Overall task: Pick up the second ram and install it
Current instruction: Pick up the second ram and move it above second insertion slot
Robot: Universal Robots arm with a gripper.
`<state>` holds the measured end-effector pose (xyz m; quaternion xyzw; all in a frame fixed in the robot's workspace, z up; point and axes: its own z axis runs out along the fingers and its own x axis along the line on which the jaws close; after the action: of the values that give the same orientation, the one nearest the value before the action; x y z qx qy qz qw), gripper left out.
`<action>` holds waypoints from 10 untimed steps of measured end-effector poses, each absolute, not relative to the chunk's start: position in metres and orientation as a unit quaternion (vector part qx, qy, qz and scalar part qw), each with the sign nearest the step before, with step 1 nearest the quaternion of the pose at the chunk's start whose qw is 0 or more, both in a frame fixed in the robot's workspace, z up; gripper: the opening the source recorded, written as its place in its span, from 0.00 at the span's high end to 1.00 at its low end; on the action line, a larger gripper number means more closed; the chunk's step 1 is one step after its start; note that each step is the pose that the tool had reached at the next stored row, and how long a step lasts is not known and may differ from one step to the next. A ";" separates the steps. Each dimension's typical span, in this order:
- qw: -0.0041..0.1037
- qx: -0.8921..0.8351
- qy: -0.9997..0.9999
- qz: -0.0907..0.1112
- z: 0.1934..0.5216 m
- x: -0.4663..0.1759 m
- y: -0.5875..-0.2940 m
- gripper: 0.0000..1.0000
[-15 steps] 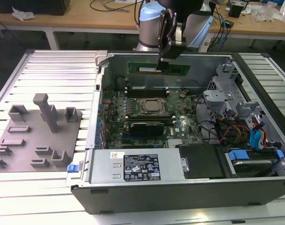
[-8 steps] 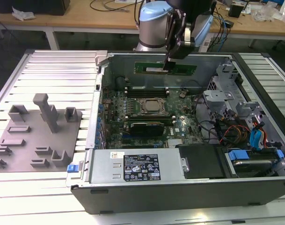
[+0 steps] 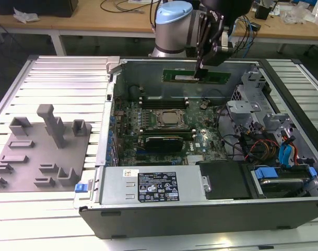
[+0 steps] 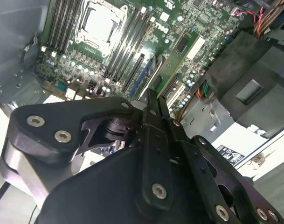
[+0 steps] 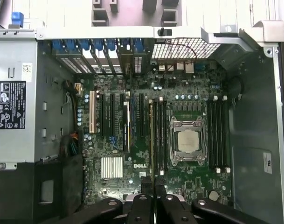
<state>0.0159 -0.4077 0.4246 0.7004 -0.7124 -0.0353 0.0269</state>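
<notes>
The second ram (image 3: 177, 77), a long thin green circuit-board stick, hung level in the air over the far side of the open black computer case (image 3: 148, 212). The black two-fingered tool (image 3: 200, 72) was closed on it at about mid-length, pinching its upper edge. So the pick-up looked done and the install had not: the stick sat well above the green motherboard (image 3: 200, 141) and was seated in no slot.

The black memory slots (image 3: 164, 99) lay below it, on the far side of the square metal-framed processor socket (image 3: 169, 119). The case's far wall stood close behind the stick. On the exterior view's right, the grey metal drive cage (image 3: 247, 104) and the coloured cable bundle (image 3: 268, 146) crowded that end. On the exterior view's left, the case's left wall bounded the other end. Straight down looked like the freest path.
</notes>
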 end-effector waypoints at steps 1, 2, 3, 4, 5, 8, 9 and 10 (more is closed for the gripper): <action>0.027 0.700 -0.712 -0.035 0.424 0.019 -0.408 0.87; 0.027 0.700 -0.712 -0.035 0.424 0.021 -0.407 0.87; 0.027 0.700 -0.712 -0.035 0.424 0.023 -0.407 0.87; 0.027 0.700 -0.712 -0.035 0.424 0.025 -0.407 0.87; 0.027 0.700 -0.712 -0.035 0.424 0.028 -0.407 0.87; 0.027 0.700 -0.712 -0.035 0.423 0.030 -0.407 0.87; 0.027 0.700 -0.712 -0.035 0.423 0.030 -0.407 0.87; 0.027 0.700 -0.712 -0.036 0.423 0.030 -0.407 0.87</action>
<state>0.0295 -0.4067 0.4234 0.7004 -0.7123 -0.0356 0.0270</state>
